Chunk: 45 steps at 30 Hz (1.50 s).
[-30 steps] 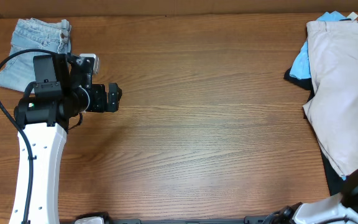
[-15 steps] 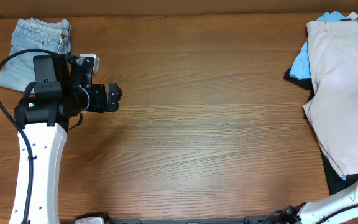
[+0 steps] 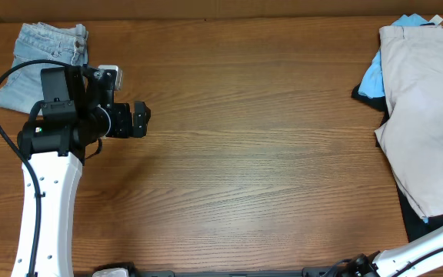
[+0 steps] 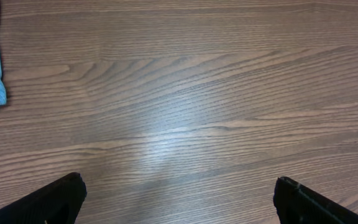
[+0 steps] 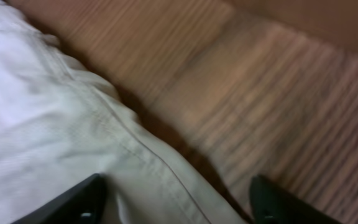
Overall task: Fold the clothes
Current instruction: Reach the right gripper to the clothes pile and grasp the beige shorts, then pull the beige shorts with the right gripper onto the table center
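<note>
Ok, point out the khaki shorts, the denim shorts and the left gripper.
khaki shorts (image 3: 425, 115), overhead view, mid cloth.
denim shorts (image 3: 48, 46), overhead view, upper part.
left gripper (image 3: 148, 120), overhead view, between its fingertips.

No writing, brand, number or sign can be read in any view. A small white tag pokes out by the far edge of the beige shorts — too small to show any print.

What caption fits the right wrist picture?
Open right gripper over the stitched edge of pale beige cotton shorts on a brown wooden table.
</note>
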{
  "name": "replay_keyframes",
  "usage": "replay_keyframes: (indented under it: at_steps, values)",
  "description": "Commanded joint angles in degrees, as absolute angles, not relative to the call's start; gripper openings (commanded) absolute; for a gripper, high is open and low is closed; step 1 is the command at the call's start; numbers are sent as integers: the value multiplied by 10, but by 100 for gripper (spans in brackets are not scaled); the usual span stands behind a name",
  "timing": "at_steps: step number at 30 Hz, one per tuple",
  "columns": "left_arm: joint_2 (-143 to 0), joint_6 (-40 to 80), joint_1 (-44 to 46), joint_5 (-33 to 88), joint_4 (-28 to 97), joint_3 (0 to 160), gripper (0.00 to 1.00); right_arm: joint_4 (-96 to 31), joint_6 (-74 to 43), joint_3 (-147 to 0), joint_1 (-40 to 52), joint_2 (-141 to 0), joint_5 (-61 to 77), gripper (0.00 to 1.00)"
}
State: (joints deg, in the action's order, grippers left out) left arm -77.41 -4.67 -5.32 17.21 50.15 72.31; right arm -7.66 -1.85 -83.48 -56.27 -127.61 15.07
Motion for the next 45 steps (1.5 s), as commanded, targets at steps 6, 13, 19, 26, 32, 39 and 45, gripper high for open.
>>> replay_keyframes:
  at_steps: [6,13,19,26,32,39,45]
  values:
    - [-781,-44,-52,181,486,731,100,-82,-77,-845,-570,-1273,248,4]
    - [-781,-44,-52,180,480,731,100,-121,-108,-845,-561,-1176,310,4]
    - [-781,-44,-52,180,479,731,100,-201,-121,-845,-516,-1049,319,4]
    - [-781,-45,-56,171,472,731,100,-342,-122,-845,-373,-925,347,4]
    - [-781,-36,-109,170,459,731,100,-439,-121,-845,-149,-917,342,4]
    - [-781,-39,-202,170,437,731,100,-438,-142,-845,145,-949,276,4]
    - [-781,-50,-233,169,425,731,100,-379,-179,-845,334,-997,246,4]
